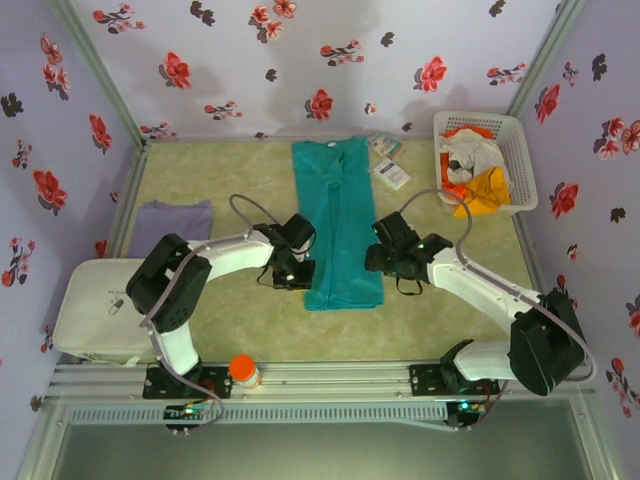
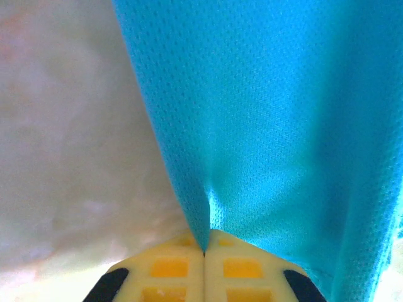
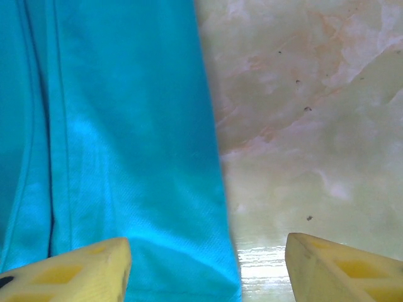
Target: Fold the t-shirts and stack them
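No legible text, brand, number or sign in any view. The two small white flat packets [image 1: 392, 174] on the beige table [image 1: 230, 170] carry dark marks, too small to read. The long teal mesh-cloth t-shirt [image 1: 338, 220] is plain cloth.
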Tool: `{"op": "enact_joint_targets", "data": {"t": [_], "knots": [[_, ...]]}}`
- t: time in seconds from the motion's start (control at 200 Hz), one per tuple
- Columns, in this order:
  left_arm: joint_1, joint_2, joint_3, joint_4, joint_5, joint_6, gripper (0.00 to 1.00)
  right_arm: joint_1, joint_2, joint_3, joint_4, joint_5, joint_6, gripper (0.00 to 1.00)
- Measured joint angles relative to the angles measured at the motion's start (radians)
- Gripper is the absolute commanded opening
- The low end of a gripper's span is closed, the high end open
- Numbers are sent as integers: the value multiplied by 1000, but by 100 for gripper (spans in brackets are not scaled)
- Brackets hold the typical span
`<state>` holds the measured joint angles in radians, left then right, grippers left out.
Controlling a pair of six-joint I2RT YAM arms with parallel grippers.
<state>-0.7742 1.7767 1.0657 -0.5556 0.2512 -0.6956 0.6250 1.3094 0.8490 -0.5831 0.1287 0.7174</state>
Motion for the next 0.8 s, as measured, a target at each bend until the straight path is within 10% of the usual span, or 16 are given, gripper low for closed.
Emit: {"op": "enact_joint_targets", "data": {"t": [0.175,0.335,0.8], "knots": [[2,-55,-43,-51,-29,14,4,8,47,0,5,-6,20,65],[2,-116,-43,-132,-50,36,41,11,53,-18,31,-23,40,65],[-5,-97,55,-151,5,43,5,11,53,-32,46,-23,54,65]]}}
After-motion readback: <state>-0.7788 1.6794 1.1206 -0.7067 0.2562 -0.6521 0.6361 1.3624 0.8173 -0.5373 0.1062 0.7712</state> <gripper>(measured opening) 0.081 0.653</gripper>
